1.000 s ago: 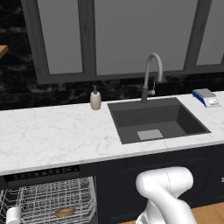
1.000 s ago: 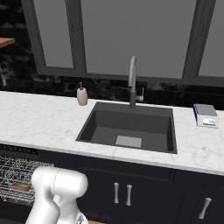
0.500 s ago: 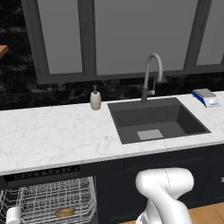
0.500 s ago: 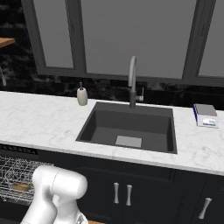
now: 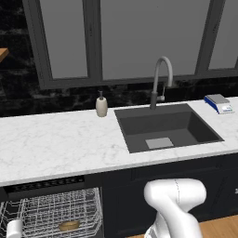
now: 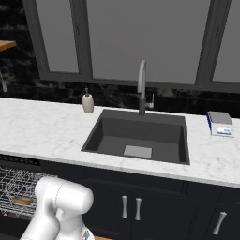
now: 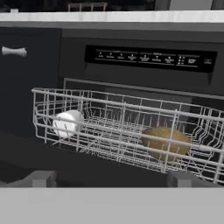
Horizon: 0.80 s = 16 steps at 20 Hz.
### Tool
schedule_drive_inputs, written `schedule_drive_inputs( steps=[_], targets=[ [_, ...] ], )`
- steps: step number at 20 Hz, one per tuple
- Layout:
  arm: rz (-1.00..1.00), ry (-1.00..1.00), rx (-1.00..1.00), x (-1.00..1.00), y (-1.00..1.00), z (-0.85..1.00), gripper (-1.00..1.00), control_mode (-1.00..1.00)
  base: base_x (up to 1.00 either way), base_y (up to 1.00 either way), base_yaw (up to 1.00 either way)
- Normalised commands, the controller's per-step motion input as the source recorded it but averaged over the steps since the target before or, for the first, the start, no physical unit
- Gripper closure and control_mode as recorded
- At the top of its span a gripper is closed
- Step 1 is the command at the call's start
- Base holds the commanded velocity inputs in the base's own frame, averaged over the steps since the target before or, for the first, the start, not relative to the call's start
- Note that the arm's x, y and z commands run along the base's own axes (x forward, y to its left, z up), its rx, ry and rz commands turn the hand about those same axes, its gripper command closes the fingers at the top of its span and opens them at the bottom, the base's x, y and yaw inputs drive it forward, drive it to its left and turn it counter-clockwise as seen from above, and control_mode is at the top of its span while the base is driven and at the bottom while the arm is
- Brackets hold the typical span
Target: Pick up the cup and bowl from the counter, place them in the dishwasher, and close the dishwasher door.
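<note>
White wire rack (image 7: 127, 127) ahead of the released, wide-spread gripper (image 7: 109, 178) holds one cup (image 7: 68, 124) and one bowl (image 7: 165, 142). Its hand view alone reveals the dishwasher (image 7: 151, 59) control strip lettering.

The counter (image 5: 56, 144) is looking like smooth white marble, the rack (image 7: 122, 127) thin white wire, the bowl (image 7: 166, 142) brown wood.

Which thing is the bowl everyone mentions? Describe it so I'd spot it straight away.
Start at the long white marble counter and drop below its left end to the open dishwasher, where a white wire rack is pulled out. The bowl lies inside that rack. It is shallow, round and tan-brown like wood, unlike the white cup lying toward the rack's other end.
</note>
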Motion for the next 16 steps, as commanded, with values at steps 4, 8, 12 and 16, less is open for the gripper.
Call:
schedule_drive_inputs(
  steps=[4, 8, 12, 16],
  targets=[
    [-0.06, -0.13, 0.0, 0.0, 0.0, -0.92, -1.0, -1.0, 0.0, 0.0, 0.0],
    [-0.05, -0.16, 0.0, 0.0, 0.01, -1.0, -1.0, -1.0, 0.0, 0.0, 0.0],
    [-0.02, -0.12, 0.0, -0.03, 0.12, -0.97, -1.0, -1.0, 0.0, 0.0, 0.0],
    [-0.04, -0.12, -0.02, 0.21, 0.29, -0.82, -1.0, -1.0, 0.0, 0.0, 0.0]
  ],
)
